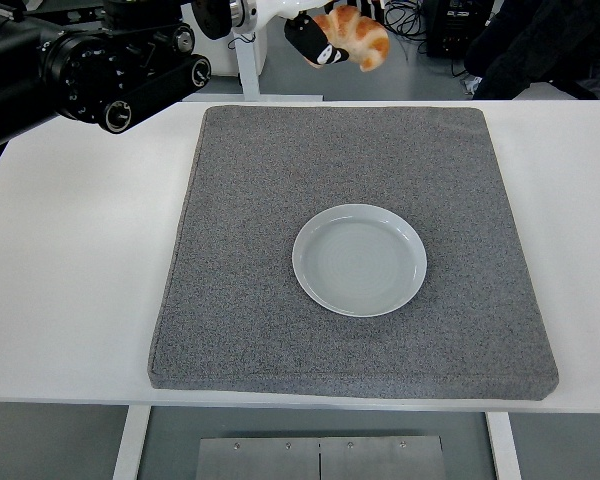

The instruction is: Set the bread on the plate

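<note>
Left hand (315,45) has its fingers (328,54) closed on the bread (353,36), held in the air beyond the desk's (75,270) far edge, well apart from the plate (359,260). Risk: partial grip slips in transit, dropping it onto the grey mat (260,190). Bread's long axis runs roughly left-right, free end pointing right.
</note>
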`<state>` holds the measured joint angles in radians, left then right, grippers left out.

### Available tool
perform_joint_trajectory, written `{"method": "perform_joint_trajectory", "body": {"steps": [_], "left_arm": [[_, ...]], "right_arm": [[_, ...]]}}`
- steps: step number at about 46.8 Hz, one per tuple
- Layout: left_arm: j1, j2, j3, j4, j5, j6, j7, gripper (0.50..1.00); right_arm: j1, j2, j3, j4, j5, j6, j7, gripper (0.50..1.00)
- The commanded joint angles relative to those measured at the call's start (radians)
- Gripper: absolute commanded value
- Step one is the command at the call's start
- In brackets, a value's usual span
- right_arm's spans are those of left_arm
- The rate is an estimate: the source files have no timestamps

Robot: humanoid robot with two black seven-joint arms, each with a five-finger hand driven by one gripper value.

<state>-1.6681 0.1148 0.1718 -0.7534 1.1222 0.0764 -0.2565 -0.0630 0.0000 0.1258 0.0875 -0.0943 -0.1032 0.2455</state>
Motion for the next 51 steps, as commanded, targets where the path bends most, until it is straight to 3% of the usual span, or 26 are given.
{"method": "perform_joint_trajectory", "body": {"steps": [1, 9, 25, 39, 51], "left_arm": [[-0.004, -0.032, -0.002, 0.000, -0.001, 0.000, 0.000, 0.500], [-0.010, -0.115, 0.000, 0.000, -0.001, 0.000, 0.000, 0.500], [-0.022, -0.115, 0.008, 0.000, 0.001, -0.003, -0.003, 0.500], [-0.012, -0.115, 0.014, -0.083, 0.019, -0.003, -0.004, 0.500], [-0.009, -0.115, 0.115, -0.083, 0.025, 0.000, -0.003, 0.500]], "right_arm": [[0.000, 0.000, 0.000, 0.000, -0.001, -0.001, 0.000, 1.000], [-0.001, 0.000, 0.000, 0.000, -0.001, -0.001, 0.000, 1.000], [-0.004, 0.000, 0.002, -0.002, -0.001, -0.001, 0.000, 1.000], [-0.005, 0.000, 0.000, -0.002, 0.001, -0.001, 0.000, 1.000], [-0.005, 0.000, 0.000, 0.000, -0.001, -0.001, 0.000, 1.000]]}}
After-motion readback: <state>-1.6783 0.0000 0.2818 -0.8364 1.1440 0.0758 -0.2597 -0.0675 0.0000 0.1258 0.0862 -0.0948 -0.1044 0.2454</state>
